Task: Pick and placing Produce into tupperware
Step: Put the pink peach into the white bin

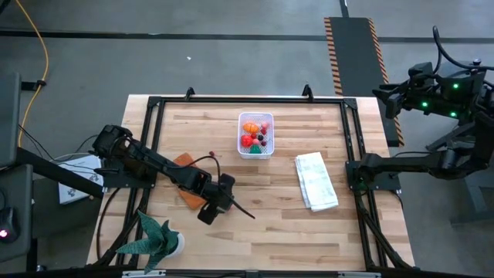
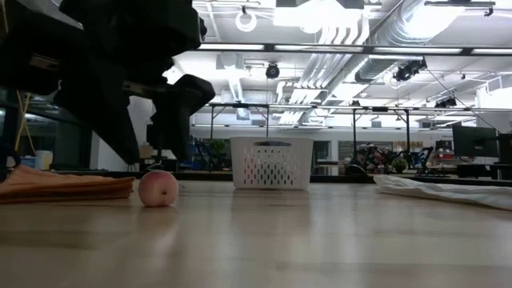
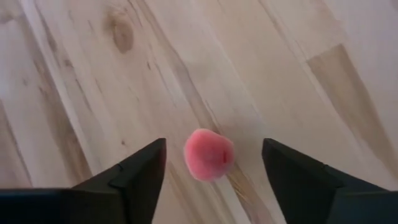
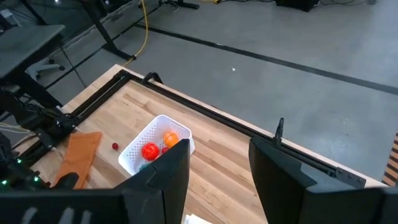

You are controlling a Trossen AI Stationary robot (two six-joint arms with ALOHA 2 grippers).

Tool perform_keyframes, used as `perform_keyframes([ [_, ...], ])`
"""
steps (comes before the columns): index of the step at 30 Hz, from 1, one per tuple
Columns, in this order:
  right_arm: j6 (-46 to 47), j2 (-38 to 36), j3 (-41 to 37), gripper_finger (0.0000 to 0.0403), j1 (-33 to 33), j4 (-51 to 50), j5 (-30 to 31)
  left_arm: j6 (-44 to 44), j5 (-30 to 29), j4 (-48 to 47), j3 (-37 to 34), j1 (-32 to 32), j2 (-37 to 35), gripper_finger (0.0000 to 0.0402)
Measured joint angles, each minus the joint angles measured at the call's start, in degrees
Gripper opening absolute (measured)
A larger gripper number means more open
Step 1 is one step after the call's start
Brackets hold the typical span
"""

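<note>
Both arms are matte black and built of blocky jointed links. The left arm [image 1: 154,166] trails a thin dark cable near its wrist. The right arm [image 1: 432,158] carries small green indicator lights on its upper housing. The left gripper's fingers [image 3: 140,174] are dark, flat, wedge-shaped plates.

So the tupperware [image 1: 255,135] sits toward the back middle of the table [image 1: 270,232] with produce [image 1: 255,133] in it. Cloth [image 1: 316,181] is off to its right, a flat mat [image 1: 187,188] front-left, and the plant [image 1: 154,238] at the front-left corner. One peach [image 3: 208,155] lies between the left end effector's [image 3: 211,171] fingers.
</note>
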Motion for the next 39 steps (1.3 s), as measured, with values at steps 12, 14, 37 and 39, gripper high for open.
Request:
perform_keyframes([
  [12,0.2,0.0,0.0,0.0158,0.0,-0.1,0.1,2.6,-1.0,0.1,0.0,1.1,2.0,0.0277],
  [14,0.2,0.0,0.0,0.0158,0.0,-0.1,0.0,3.0,-0.7,0.1,0.1,1.1,2.4,0.027],
  [37,0.2,0.0,0.0,0.0158,0.0,-0.5,0.3,4.3,2.2,1.1,0.0,1.1,4.2,0.0226],
  [39,0.2,0.0,0.0,0.0158,0.0,-0.5,0.2,4.3,2.8,1.0,0.0,1.1,4.2,0.0216],
])
